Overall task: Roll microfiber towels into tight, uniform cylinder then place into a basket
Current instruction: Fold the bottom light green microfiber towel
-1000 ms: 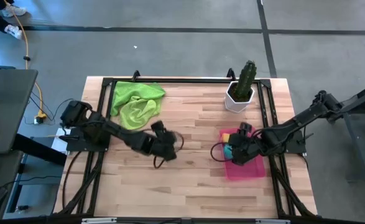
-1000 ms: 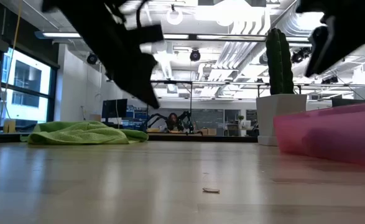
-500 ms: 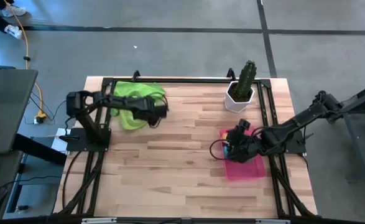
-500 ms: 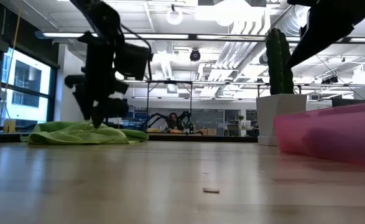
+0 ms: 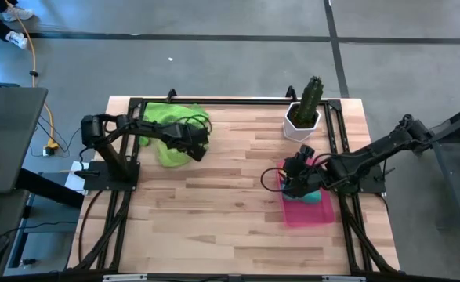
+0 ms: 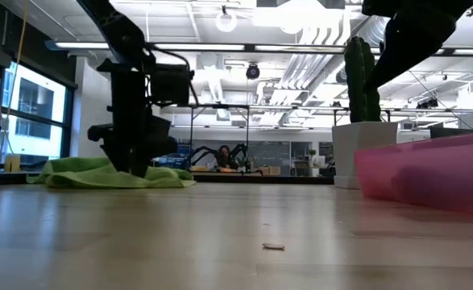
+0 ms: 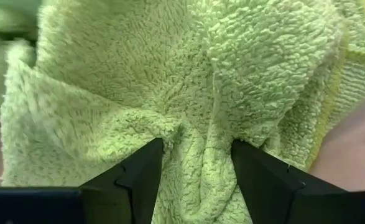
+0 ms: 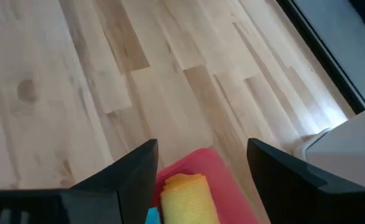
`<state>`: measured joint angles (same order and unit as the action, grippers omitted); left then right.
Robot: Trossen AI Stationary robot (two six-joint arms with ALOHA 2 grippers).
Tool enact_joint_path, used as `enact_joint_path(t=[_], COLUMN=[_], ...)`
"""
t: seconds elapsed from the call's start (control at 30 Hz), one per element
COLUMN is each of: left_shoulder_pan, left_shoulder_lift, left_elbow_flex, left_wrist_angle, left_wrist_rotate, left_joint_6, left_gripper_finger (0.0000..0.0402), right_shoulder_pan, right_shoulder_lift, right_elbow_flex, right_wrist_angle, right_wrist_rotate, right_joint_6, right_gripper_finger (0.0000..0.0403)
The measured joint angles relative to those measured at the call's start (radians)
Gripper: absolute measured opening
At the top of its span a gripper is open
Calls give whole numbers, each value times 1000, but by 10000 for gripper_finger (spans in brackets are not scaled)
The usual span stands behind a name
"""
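A lime green towel (image 5: 169, 129) with a fuzzy looped pile and a paler yellow-green ribbed edge lies at the far left of a light wooden table (image 5: 214, 211) with pale and tan planks. At the right, a translucent pink-red basket (image 5: 312, 213) holds a yellow rolled towel (image 8: 188, 198) and a teal one (image 5: 311, 197). Far right stands a green cactus (image 5: 312, 95) in a white pot (image 5: 298, 128). Both arms are black.

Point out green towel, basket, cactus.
green towel (image 7: 170, 81), left wrist view, fluffy middle
basket (image 5: 302, 212), high view, bare floor near front
cactus (image 5: 312, 94), high view, green stem
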<state>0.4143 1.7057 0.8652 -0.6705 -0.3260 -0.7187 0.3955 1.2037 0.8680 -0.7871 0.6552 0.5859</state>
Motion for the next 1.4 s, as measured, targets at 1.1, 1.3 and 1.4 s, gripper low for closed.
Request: enact_joint_path(t=[1.1, 1.3, 1.4], left_shoulder_pan=[-584, -615, -630], left_shoulder_lift=[2, 1, 14], left_elbow_flex=[72, 169, 169], left_wrist_angle=[441, 457, 543], left_wrist_rotate=[281, 280, 231], left_joint_6=[408, 542, 546], left_gripper_finger=[188, 188, 188], right_shoulder_pan=[-180, -179, -165], right_shoulder_lift=[302, 379, 406], right_elbow_flex=[0, 0, 0], right_wrist_angle=[648, 663, 687], right_wrist_rotate=[-80, -387, -484], right_joint_6=[-408, -432, -509], right_gripper_finger=[239, 238, 235])
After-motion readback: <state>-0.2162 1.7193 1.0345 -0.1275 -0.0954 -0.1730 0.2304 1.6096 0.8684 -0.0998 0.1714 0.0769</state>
